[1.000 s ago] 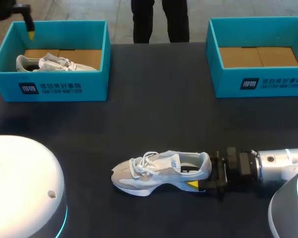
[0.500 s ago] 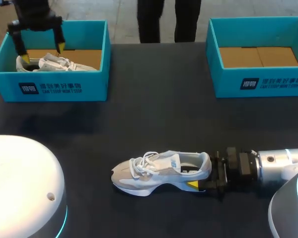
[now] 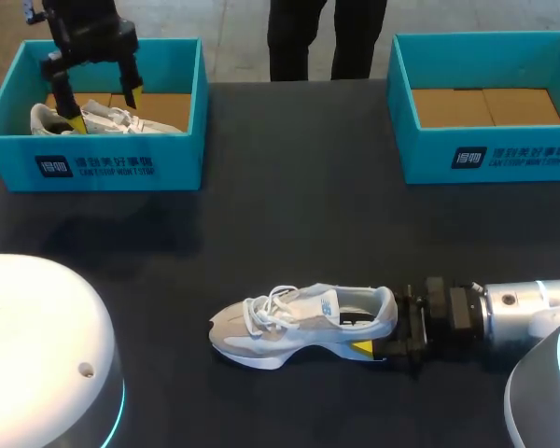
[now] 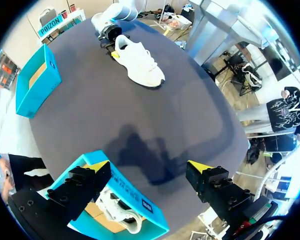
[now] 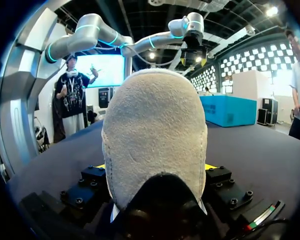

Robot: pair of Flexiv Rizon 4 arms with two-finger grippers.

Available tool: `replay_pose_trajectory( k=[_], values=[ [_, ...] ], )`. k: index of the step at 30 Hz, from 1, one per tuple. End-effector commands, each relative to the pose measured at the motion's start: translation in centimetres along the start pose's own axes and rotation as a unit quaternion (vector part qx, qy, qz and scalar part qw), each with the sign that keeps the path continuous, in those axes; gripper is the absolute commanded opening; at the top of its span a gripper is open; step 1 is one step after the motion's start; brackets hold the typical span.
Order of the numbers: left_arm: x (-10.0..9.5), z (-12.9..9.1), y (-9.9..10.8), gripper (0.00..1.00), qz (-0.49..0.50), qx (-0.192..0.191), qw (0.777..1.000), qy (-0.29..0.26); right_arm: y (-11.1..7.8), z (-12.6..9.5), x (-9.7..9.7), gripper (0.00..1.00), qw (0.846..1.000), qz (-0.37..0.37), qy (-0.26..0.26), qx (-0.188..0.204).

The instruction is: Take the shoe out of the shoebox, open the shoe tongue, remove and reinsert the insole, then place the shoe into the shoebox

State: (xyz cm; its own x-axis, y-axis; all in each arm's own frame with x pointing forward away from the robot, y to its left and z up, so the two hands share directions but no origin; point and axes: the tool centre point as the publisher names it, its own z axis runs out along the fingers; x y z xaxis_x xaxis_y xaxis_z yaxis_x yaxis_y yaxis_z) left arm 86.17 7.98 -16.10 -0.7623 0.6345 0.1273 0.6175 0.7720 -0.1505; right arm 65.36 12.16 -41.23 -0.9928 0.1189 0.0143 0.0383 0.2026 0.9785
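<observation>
Right pincer [image 3: 383,327] clamps first shoe [image 3: 299,322], left pincer [image 3: 103,109] gapes above second shoe [image 3: 51,118]; two shoeboxes [image 3: 121,166] [image 3: 485,157] stand apart.

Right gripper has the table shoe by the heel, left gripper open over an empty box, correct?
Not empty: the head view shows a second shoe in the box under the open left gripper. The right gripper does hold the table shoe by its heel.

Apart from the task's things, only a dark surface [image 3: 289,187] is here. It is almost black with a slight blue tone, and its finish is matte. In the head view its far edge runs straight from side to side. From the left wrist, a soft blurred shadow [image 4: 140,150] lies on it.
</observation>
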Motion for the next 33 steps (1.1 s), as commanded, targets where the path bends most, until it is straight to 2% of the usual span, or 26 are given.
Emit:
replay_pose_trajectory(
  k=[1,3,6,9,12,13,15,16,20,21,22,23,24,25,26,33],
  values=[
    [0.0,0.0,0.0,1.00,0.000,-0.001,1.000,0.000,0.0,0.2,0.2,0.00,1.000,0.000,-0.002,0.002],
    [0.0,0.0,0.0,1.00,0.000,-0.001,1.000,0.000,0.0,0.2,0.2,0.00,1.000,0.000,-0.002,0.002],
    [1.3,-0.1,-2.7,1.00,-0.062,0.019,0.998,-0.026,0.0,0.2,0.2,0.00,1.000,0.000,-0.002,0.002],
    [3.4,0.2,-5.9,1.00,-0.127,0.027,0.990,-0.056,0.0,0.2,0.2,0.00,1.000,0.000,-0.002,0.002],
    [4.6,0.7,-8.6,1.00,-0.245,0.019,0.968,-0.058,0.0,0.2,0.2,0.00,1.000,0.000,-0.002,0.002],
    [4.7,1.1,-9.5,1.00,-0.309,0.021,0.950,-0.045,0.0,0.2,0.2,0.00,1.000,0.000,-0.002,0.002],
    [5.0,1.8,-10.8,1.00,-0.365,0.026,0.930,-0.029,0.0,0.2,0.2,0.00,1.000,0.000,-0.002,0.002],
    [5.2,2.4,-11.6,1.00,-0.394,0.041,0.918,-0.012,0.0,0.2,0.2,0.00,1.000,0.000,-0.002,0.002],
    [5.7,3.9,-13.7,1.00,-0.443,0.033,0.895,-0.037,0.0,0.2,0.2,0.00,1.000,0.000,-0.002,0.002],
    [5.8,4.2,-14.2,1.00,-0.462,0.030,0.884,-0.059,0.0,0.2,0.2,0.00,1.000,0.000,-0.002,0.002],
    [5.9,4.4,-14.8,1.00,-0.469,0.040,0.881,-0.053,0.0,0.2,0.2,0.00,1.000,0.000,-0.002,0.002],
    [6.0,4.5,-15.3,1.00,-0.488,0.056,0.868,-0.070,0.0,0.2,0.2,0.00,1.000,0.000,-0.002,0.002],
    [6.1,4.5,-15.7,1.00,-0.498,0.084,0.861,-0.067,0.0,0.2,0.2,0.00,1.000,0.000,-0.002,0.002],
    [6.1,4.6,-16.2,1.00,-0.496,0.103,0.862,-0.034,0.0,0.2,0.2,0.00,1.000,0.000,-0.002,0.002],
    [6.5,4.7,-17.2,1.00,-0.466,0.101,0.879,-0.020,0.0,0.2,0.2,0.00,1.000,0.000,-0.002,0.002],
    [6.5,4.7,-17.2,1.00,-0.466,0.101,0.879,-0.020,0.0,0.2,0.2,0.00,1.000,0.000,-0.002,0.002]
  ],
)
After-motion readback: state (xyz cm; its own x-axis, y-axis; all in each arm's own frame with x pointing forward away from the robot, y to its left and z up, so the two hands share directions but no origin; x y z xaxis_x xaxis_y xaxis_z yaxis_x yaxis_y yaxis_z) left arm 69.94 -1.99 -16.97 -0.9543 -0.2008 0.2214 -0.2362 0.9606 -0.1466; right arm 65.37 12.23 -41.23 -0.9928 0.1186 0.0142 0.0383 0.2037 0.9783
